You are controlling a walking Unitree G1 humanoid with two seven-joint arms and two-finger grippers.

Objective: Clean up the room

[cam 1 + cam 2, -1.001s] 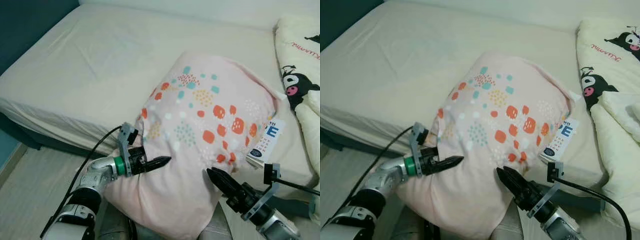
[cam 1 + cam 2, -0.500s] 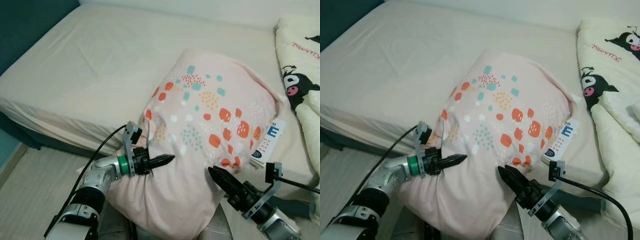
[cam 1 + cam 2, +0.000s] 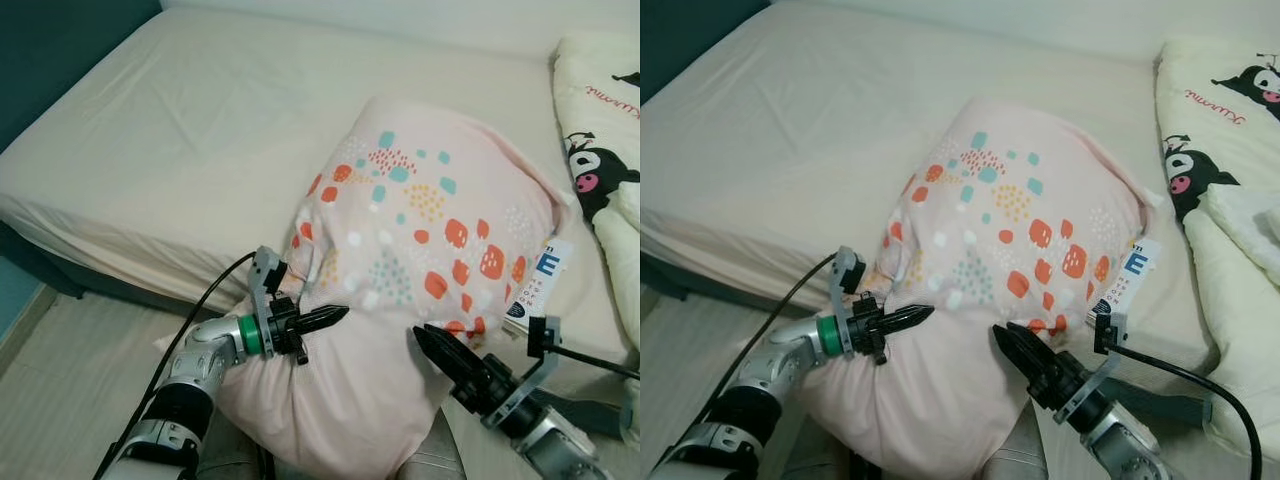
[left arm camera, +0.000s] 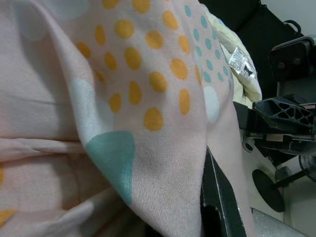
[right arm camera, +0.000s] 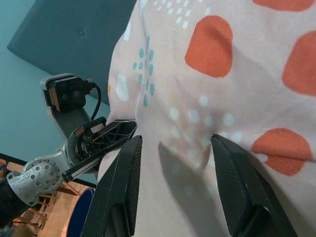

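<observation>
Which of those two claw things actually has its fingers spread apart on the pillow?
The right gripper: its wrist view shows two black fingers set apart against the pink spotted pillow. The left gripper looks pinched to a point on the pillow's side.

bed (image 3: 200, 130): cream sheet | wall (image 3: 50, 40): teal | floor (image 3: 60, 380): pale, perhaps wood

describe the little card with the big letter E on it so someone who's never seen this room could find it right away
Start at the bed with the cream sheet and go to its near right corner, where a big pink pillow with orange and teal blotches leans. The card is wedged against the pillow's right side, beside the cartoon-print blanket. It is the one flat white printed thing there, with a bold blue E.
</observation>
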